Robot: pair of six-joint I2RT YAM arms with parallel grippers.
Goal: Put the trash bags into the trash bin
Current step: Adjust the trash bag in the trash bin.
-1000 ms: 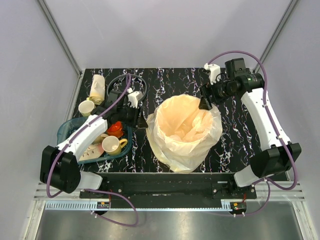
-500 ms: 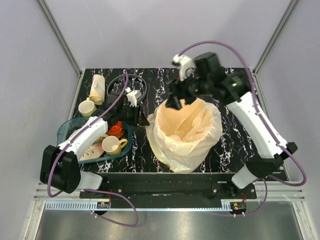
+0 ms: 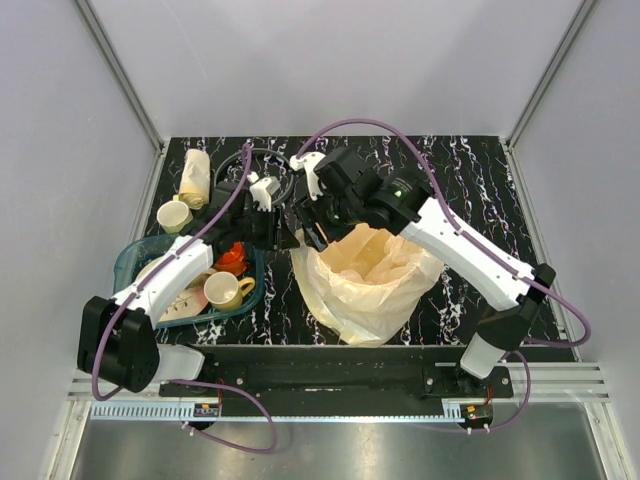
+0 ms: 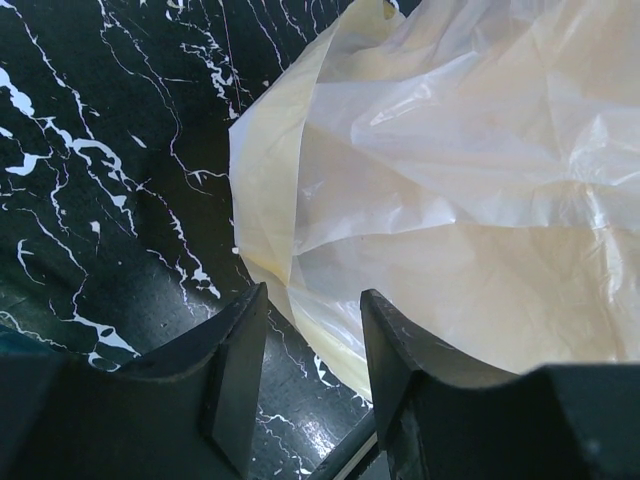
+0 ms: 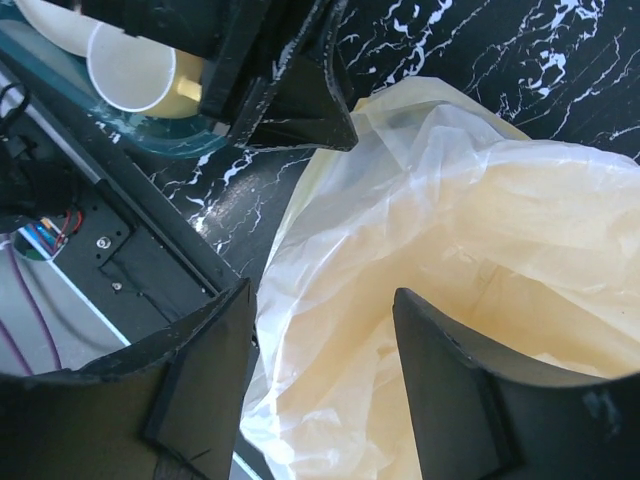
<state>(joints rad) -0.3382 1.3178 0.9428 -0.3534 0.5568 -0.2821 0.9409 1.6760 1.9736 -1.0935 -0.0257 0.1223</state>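
Over the last second my right arm has swung across from the right side to the left side of the bin; its gripper now hangs over the far-left part of the mouth. My left arm has barely shifted.

Nearest me on the left is the teal tray, holding a yellow mug and a red cup. At centre stands the trash bin, its cream wall only showing through the trash bag. The film lines the inside and spills over the rim down the outside, wider than the bin itself.

The left gripper sits low at the bag's left edge. From its wrist camera the fingers stand apart with a fold of film reaching into the gap, not pinched — released, I'd say. The right gripper is just beside it, fingers spread wide above the film at the rim, grasping nothing.

Farther left stand a cream cup and, at the far edge, a pale rolled bundle — I cannot tell what it is.
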